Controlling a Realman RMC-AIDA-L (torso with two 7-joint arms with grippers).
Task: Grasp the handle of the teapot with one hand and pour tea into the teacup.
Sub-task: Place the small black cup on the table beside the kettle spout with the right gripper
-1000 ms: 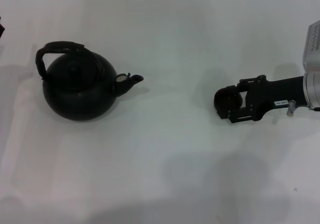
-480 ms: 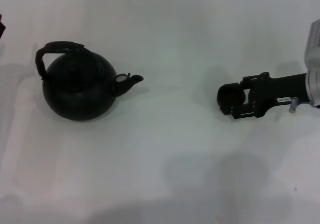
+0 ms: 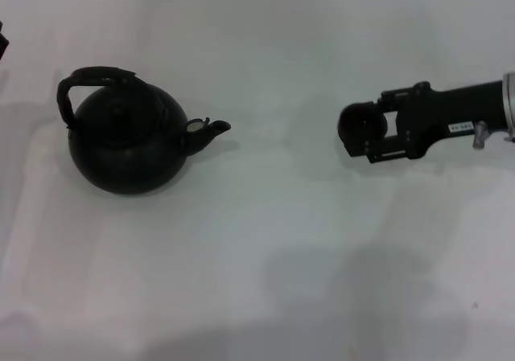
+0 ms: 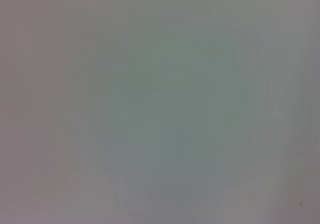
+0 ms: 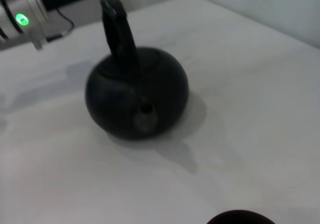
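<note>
The matte black teapot (image 3: 129,140) stands on the white table at the left, its spout (image 3: 211,128) pointing right. Its arched handle (image 3: 95,78) rises over the top, tilted left. The teapot also shows in the right wrist view (image 5: 137,92), with its handle (image 5: 118,33) upright. My right gripper (image 3: 362,134) reaches in from the right, shut on the small dark teacup (image 3: 351,126), well right of the spout. The cup's rim shows at the edge of the right wrist view (image 5: 239,217). Only a dark sliver of my left arm (image 3: 2,43) shows at the far left edge.
The white table (image 3: 265,240) stretches all round, with open surface between spout and cup. The left arm's silver wrist with a green light (image 5: 22,18) sits behind the teapot. The left wrist view shows only blank white surface.
My right gripper has moved up and slightly left with the teacup in it, towards the height of the spout. The teapot has not moved.
</note>
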